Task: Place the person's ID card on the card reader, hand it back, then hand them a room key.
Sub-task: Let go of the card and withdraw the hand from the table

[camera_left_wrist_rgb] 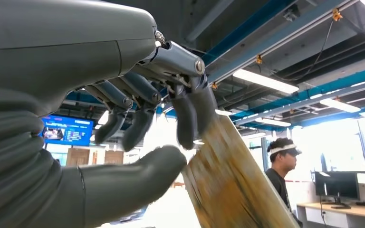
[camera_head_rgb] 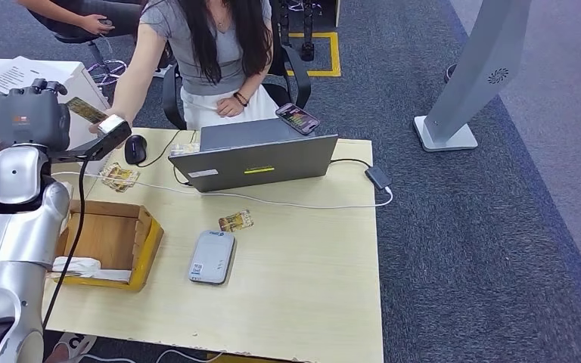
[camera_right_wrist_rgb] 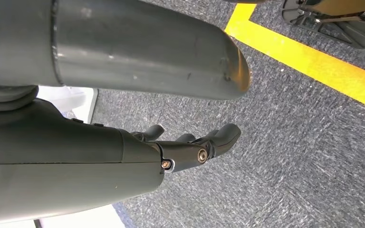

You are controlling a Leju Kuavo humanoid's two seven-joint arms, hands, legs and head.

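Your left hand [camera_left_wrist_rgb: 161, 142] pinches the card [camera_left_wrist_rgb: 233, 180], raised beyond the card reader [camera_head_rgb: 212, 257], where the person's hand [camera_head_rgb: 104, 121] meets it. Hold steady; release only once they grip. Your right hand [camera_right_wrist_rgb: 190, 142] hangs loosely spread over carpet. Past the reader, another card [camera_head_rgb: 236, 221], a laptop [camera_head_rgb: 253, 159] on the wooden table [camera_head_rgb: 310, 287].

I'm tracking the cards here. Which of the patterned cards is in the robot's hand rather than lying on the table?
The card raised in the left hand, at the person's hand. The others lie flat on the table.
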